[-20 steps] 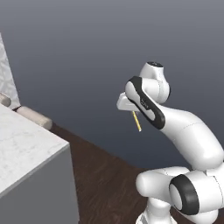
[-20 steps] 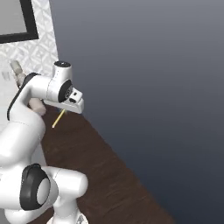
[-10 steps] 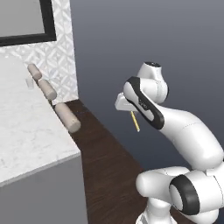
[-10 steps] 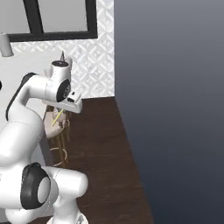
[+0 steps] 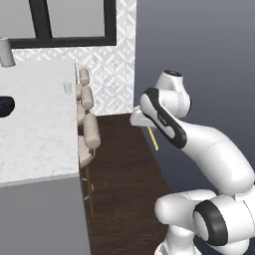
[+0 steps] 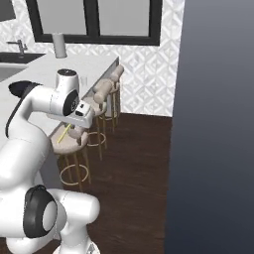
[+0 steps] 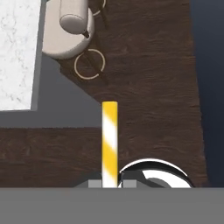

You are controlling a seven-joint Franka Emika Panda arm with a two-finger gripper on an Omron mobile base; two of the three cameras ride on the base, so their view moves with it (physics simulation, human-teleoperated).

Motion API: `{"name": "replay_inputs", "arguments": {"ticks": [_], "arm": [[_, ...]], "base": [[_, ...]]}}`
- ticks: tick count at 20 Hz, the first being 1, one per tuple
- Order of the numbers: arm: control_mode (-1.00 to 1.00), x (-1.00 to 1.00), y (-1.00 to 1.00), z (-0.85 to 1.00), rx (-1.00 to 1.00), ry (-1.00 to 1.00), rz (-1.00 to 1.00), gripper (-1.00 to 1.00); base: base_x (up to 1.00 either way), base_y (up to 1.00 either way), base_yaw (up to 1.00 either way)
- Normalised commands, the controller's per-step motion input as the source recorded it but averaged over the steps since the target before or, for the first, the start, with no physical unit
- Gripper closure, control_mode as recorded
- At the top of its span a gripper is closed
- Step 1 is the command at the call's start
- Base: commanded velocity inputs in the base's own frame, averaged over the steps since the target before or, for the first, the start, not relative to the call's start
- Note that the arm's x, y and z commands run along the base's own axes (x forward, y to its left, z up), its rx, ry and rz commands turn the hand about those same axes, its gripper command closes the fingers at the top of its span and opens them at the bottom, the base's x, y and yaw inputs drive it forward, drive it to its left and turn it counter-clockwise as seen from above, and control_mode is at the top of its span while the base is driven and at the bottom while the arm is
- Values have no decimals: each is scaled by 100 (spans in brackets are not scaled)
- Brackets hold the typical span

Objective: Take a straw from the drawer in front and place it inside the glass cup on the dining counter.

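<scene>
A: Left base view first. What's the pincer (image 5: 149, 128) doing?
B: It is clamped on the straw (image 5: 154, 139), which hangs down from it over the dark floor (image 5: 124, 179). The tabletop (image 5: 35, 124) lies well off to one side of the pincer, past a row of stools (image 5: 89, 130). The cup (image 5: 67, 88) stands near the slab's right edge, a dark bowl (image 5: 5, 106) farther along.

A: Right base view?
B: Same grip. The straw (image 6: 63, 133) slants down below the pincer (image 6: 69, 124), with a stool seat (image 6: 69, 141) just beneath. The cup (image 6: 84, 80) sits beyond the pincer on the slab (image 6: 94, 64).

A: And the hand view?
B: The straw (image 7: 109, 142), striped yellow and white, runs straight out from the pincer (image 7: 109, 183); floor (image 7: 144, 87) lies under it, the slab corner (image 7: 17, 52) and a stool (image 7: 72, 30) ahead and aside.

A: How to do this step well?
B: I'd judge it's the carry: keep the grip firm, raise the straw above the stools and rim, then bring it upright over the cup before lowering.
</scene>
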Motion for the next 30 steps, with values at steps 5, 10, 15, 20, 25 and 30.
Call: {"name": "replay_inputs", "arguments": {"ticks": [5, 10, 15, 20, 25, 30], "arm": [[100, 0, 0, 0, 0, 0, 0, 100], [100, 0, 0, 0, 0, 0, 0, 100], [100, 0, 0, 0, 0, 0, 0, 100], [100, 0, 0, 0, 0, 0, 0, 100], [100, 0, 0, 0, 0, 0, 0, 100], [100, 0, 0, 0, 0, 0, 0, 100]], "base": [[53, -76, 53], [51, -80, 52], [45, -83, 51], [45, -85, 50], [48, -87, 47], [61, -91, 45]]}}
